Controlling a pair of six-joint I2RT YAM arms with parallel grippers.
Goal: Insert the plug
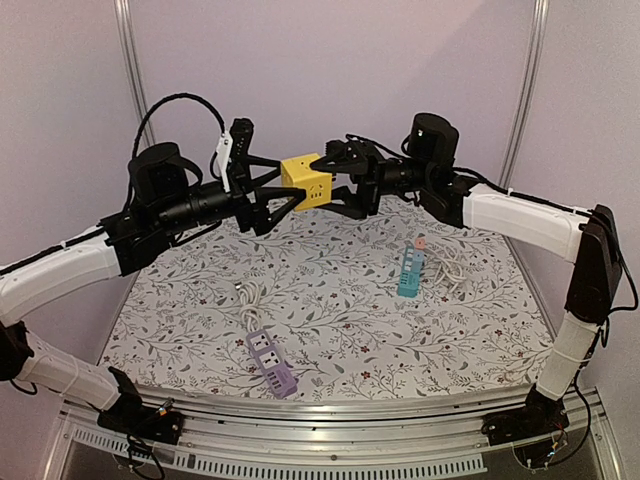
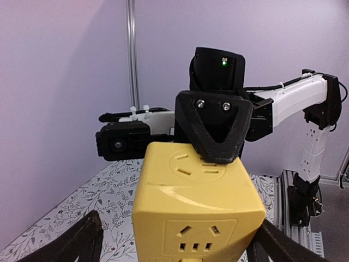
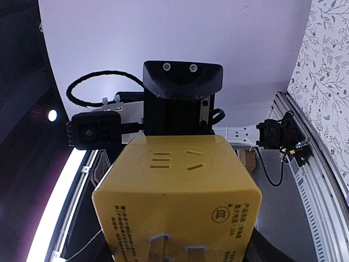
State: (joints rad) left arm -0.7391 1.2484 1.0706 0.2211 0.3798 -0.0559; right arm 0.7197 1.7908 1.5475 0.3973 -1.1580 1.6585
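A yellow cube plug adapter [image 1: 308,180] hangs in the air above the far middle of the table, between both grippers. My right gripper [image 1: 335,183] is shut on it. In the right wrist view the cube [image 3: 174,185] fills the space between my jaws [image 3: 174,254], and its grey prongs [image 3: 158,245] face the camera. My left gripper [image 1: 288,185] is open around the cube [image 2: 196,202]. In the left wrist view its left finger [image 2: 90,240] stands apart from the cube's side. The right gripper's black finger [image 2: 215,128] rests on the cube's far socket face.
A purple power strip [image 1: 271,361] with a white cable [image 1: 250,298] lies near the front of the flowered table [image 1: 340,320]. A teal power strip [image 1: 410,270] with a white cable [image 1: 452,265] lies at the right. Lilac walls surround the table.
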